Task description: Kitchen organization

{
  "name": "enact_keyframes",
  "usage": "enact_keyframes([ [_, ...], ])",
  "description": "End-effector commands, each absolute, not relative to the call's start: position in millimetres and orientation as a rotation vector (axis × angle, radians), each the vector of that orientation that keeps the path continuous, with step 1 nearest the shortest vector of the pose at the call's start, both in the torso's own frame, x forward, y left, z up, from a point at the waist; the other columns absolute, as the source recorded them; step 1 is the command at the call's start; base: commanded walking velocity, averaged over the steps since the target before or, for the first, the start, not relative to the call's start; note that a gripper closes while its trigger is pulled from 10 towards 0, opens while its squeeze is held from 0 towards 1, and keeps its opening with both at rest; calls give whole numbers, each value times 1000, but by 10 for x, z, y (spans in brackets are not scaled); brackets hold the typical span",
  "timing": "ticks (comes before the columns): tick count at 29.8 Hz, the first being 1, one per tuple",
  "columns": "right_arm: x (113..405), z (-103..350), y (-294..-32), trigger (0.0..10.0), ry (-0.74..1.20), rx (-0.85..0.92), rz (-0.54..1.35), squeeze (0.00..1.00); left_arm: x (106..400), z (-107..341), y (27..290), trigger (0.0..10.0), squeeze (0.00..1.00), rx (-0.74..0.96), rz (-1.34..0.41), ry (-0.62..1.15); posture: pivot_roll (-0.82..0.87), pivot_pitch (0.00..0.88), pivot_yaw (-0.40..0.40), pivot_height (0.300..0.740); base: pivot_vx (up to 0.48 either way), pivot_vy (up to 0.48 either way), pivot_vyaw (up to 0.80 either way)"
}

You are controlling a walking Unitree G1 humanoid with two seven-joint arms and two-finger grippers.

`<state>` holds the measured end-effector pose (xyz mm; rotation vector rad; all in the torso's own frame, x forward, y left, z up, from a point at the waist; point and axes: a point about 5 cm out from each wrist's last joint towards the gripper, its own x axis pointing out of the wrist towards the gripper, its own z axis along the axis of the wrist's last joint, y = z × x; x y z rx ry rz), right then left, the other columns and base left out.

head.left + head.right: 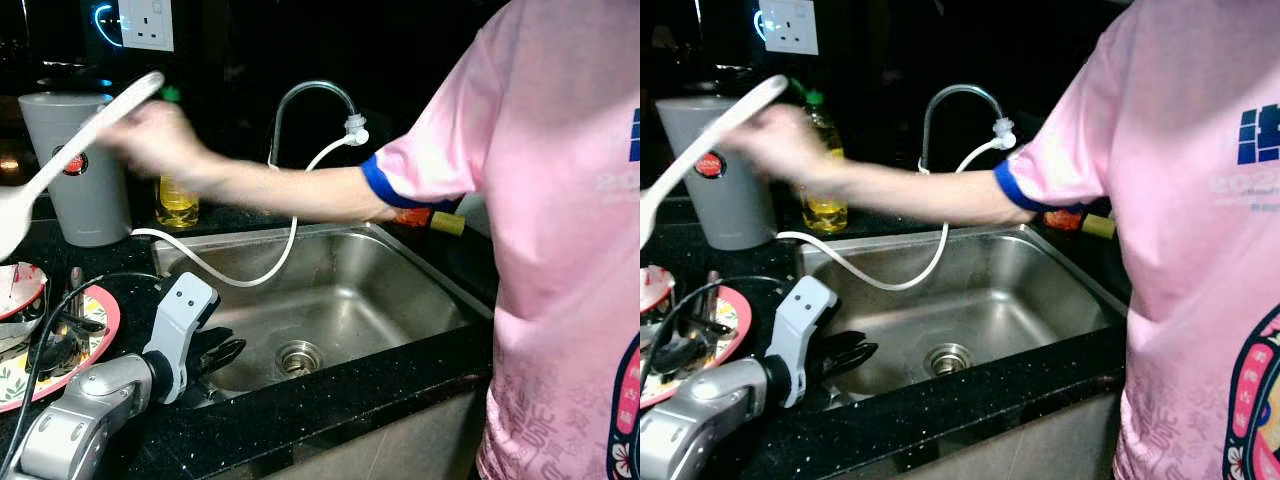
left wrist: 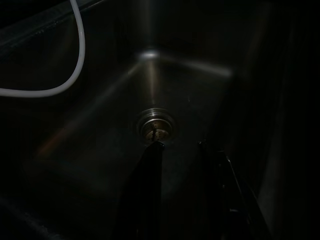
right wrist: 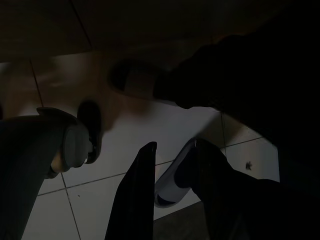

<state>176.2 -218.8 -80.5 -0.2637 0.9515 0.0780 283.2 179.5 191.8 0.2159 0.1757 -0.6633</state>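
**Left gripper idle over the sink while a person takes the spoon**

I see the left gripper (image 1: 215,352) reaching over the front-left rim of the sink (image 1: 440,285), its two black fingers parted a little and holding nothing. In the left wrist view the fingers point down at the drain (image 2: 156,127), with a clear gap between them. The right gripper (image 3: 172,170) hangs idle over the tiled floor, fingers apart and empty, beside a person's shoes.

A person in a pink shirt (image 1: 560,200) stands at about three o'clock of the sink and stretches an arm across it toward ten o'clock. The hand (image 1: 150,135) holds a white spoon (image 1: 70,160) by the handle, bowl end lowered toward nine o'clock, in front of a grey canister (image 1: 85,165). The hand is blurred, so I judge it to be in motion.

Used dishes sit on a pink-rimmed plate (image 1: 95,340) on the black counter (image 1: 330,400), at roughly nine o'clock of the left gripper and just beside its arm. The spoon is well apart from the gripper, up at about eleven o'clock.

My judgement: the step in hand is an exchange or clearing of utensils, and the arm is waiting. The next move calls for holding position until the person's arm is out of the way, then turning toward the plate or the spoon. A white hose (image 1: 250,270) drapes into the basin at twelve o'clock of the gripper; I would avoid snagging it.
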Motion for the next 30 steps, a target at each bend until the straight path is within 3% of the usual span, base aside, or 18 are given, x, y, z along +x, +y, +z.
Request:
enact_keyframes([
  [1, 1721, -813, -2241, 10000, 963, -259, 56, 0, 2816, 1849, 1748, 10000, 0, 193, -685, 206, -28, 0, -127, 740, 0, 0, 0],
  [19, 1710, -822, -2226, 10000, 970, -270, 76, 0, 2798, 1849, 1797, 10000, 0, 194, -655, 207, -13, 0, -136, 740, 0, 0, 0],
  [30, 1623, -823, -2387, 10000, 974, -172, -71, 0, 2794, 1827, 1842, 10000, 0, 216, -655, 223, -26, 0, -118, 740, 0, 0, 0],
])
